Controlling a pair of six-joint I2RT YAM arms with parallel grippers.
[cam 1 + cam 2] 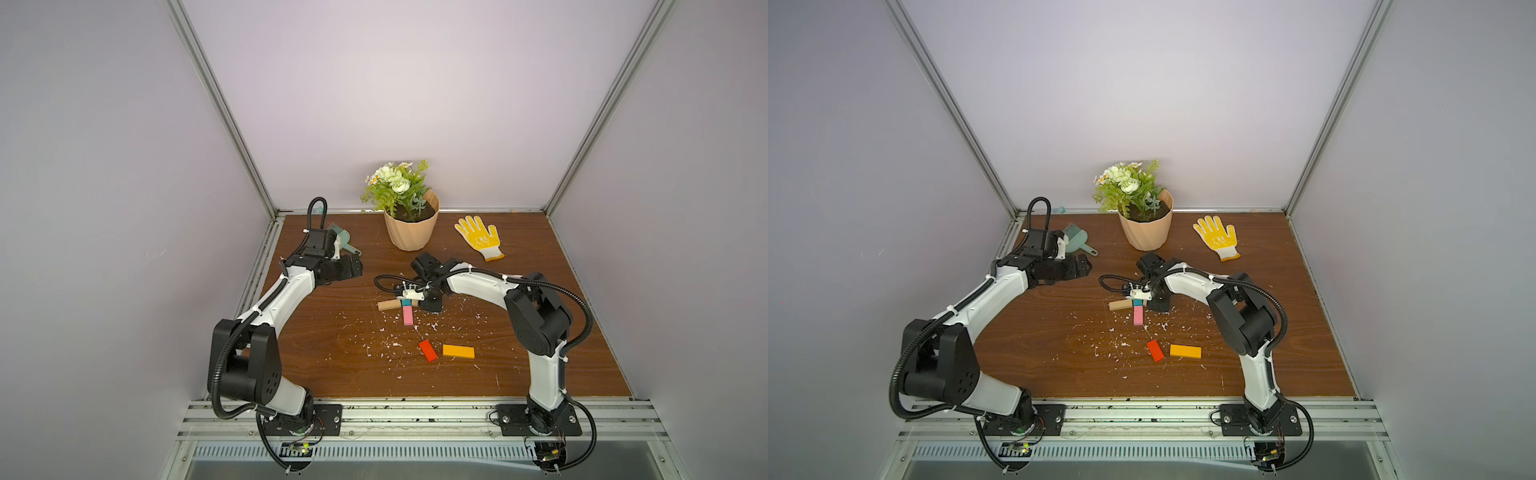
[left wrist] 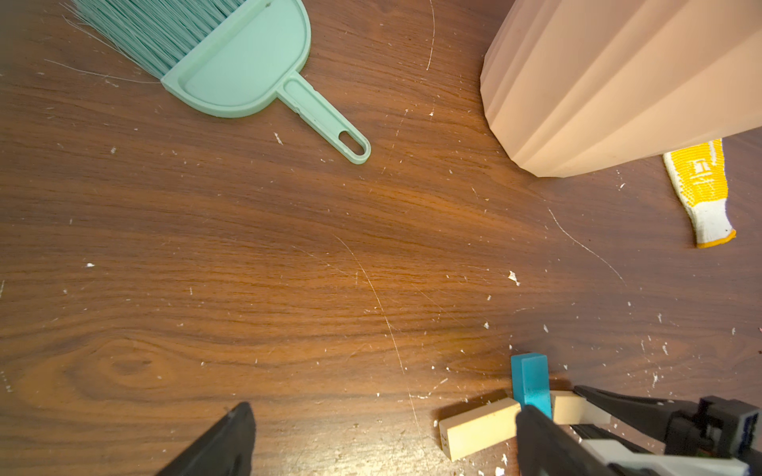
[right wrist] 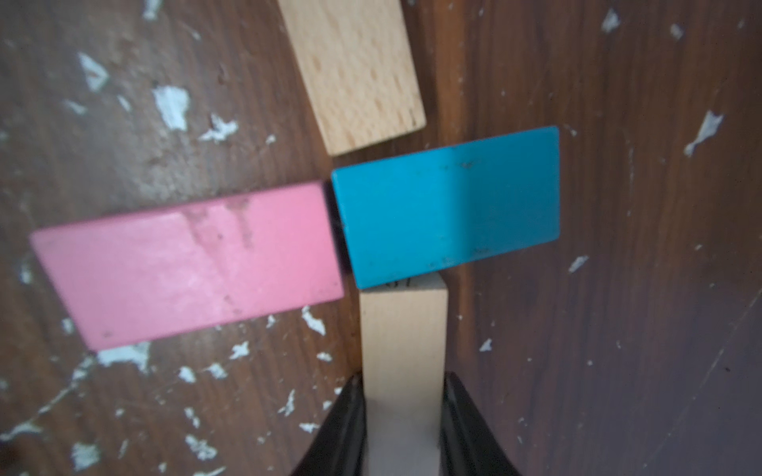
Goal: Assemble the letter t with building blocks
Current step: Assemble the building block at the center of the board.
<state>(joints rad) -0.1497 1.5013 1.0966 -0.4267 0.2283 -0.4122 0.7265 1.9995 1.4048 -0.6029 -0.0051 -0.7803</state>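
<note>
Holding the tan block (image 3: 404, 329) by its long sides, the right end effector (image 3: 403, 379) seems closed on it. The block looks light and hard. The left end effector (image 2: 383, 410) is spread wide, empty.

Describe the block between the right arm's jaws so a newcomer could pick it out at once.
Find the flowerpot; just in front of it lies a cross of blocks around a teal block. The tan block on teal's side toward the right arm is it: unlike the other tan block, black jaws flank it.

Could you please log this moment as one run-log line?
right gripper: shut on tan block beside teal block | left gripper: open, empty
</note>
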